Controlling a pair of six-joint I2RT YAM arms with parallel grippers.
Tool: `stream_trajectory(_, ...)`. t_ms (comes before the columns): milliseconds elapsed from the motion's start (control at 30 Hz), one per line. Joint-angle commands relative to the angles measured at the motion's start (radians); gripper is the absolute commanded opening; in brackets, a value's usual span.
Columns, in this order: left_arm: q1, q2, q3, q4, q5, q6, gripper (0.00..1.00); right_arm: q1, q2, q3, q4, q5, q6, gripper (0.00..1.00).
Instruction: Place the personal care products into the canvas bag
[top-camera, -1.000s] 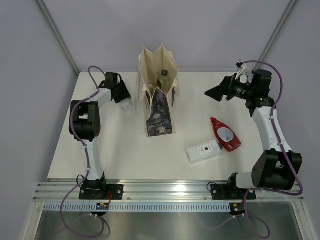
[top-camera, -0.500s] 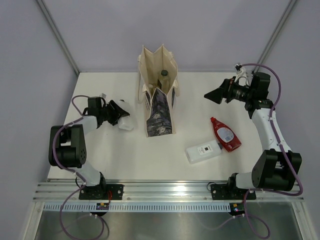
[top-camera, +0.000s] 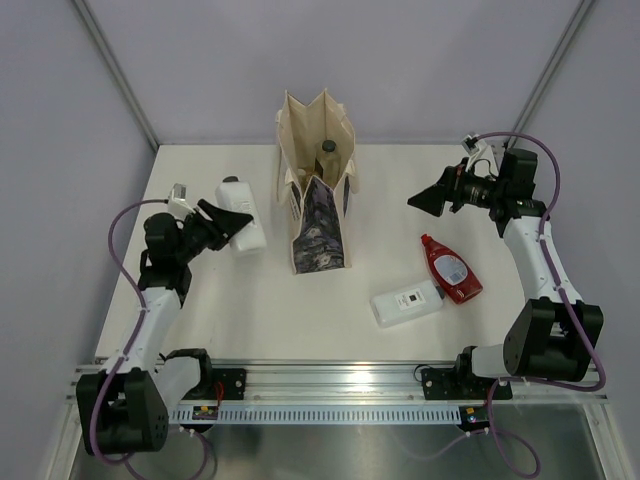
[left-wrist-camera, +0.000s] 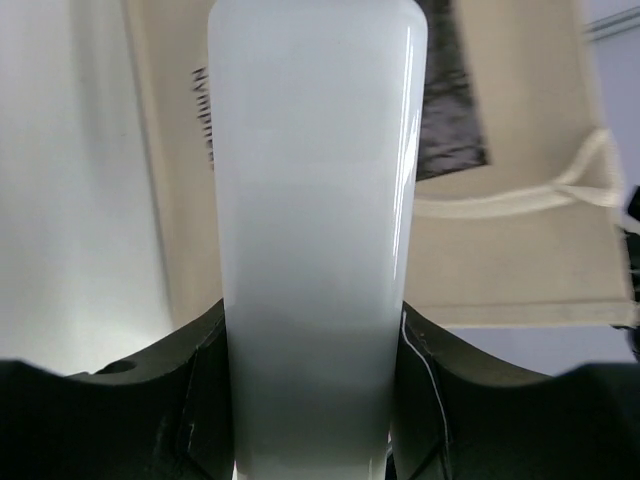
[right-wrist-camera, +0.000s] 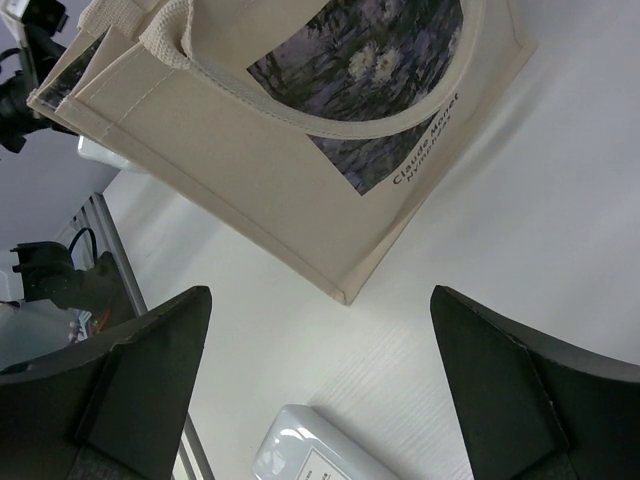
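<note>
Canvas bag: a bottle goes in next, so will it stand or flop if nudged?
Probably stands: the canvas bag stands open unaided, so its cloth looks stiff. Tall and narrow, it might tip if the white bottle in the left hand bumps it.

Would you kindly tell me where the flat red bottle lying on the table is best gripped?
Probably from straight above, fingers closing across the flat red bottle at its upper body, near the cap: it lies flat, and the white rectangular bottle crowds its base end.
</note>
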Motion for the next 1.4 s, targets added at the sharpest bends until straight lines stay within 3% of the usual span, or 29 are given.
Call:
stream_trajectory(0,0.004,-0.119,0.041,0.266,0.054,-0.116,0.00,-0.005,0.005,0.022,-0.002,-0.019,-0.035,1.00)
stream_trajectory(167,-0.054,-0.115,0.173,0.250,0.057,-0.127,0.00,-0.004,0.025,0.030,0.004,-0.020,-0.042,1.00)
stream_trajectory(500,-0.232,0.100,0.549,0.168,-0.003,-0.015,0.00,-0.004,0.001,0.007,-0.007,-0.014,-0.068,1.00)
stream_trajectory(733,-0.343,0.377,0.901,0.089,-0.047,0.118,0.00,-0.004,-0.024,-0.008,-0.036,-0.011,-0.099,0.99)
stream_trajectory(1067,-0.387,0.732,1.239,-0.088,-0.110,0.295,0.00,-0.004,-0.045,-0.011,-0.137,-0.016,-0.189,0.99)
stream_trajectory(1133,-0.401,0.755,1.256,-0.111,-0.101,0.314,0.02,-0.004,-0.047,-0.007,-0.181,-0.012,-0.248,1.00)
stream_trajectory(1267,-0.419,0.778,1.255,-0.157,-0.096,0.351,0.15,-0.004,-0.039,0.008,-0.306,-0.023,-0.409,0.99)
stream_trajectory(1300,-0.422,0.778,1.244,-0.158,-0.093,0.353,0.18,-0.004,-0.032,0.036,-0.356,-0.035,-0.549,1.00)
stream_trajectory(1333,-0.424,0.778,1.238,-0.157,-0.089,0.356,0.21,-0.002,-0.016,0.059,-0.518,-0.049,-0.644,1.00)
stream_trajectory(1367,-0.426,0.775,1.232,-0.180,-0.087,0.359,0.30,-0.001,0.029,0.091,-0.630,-0.071,-0.879,0.99)
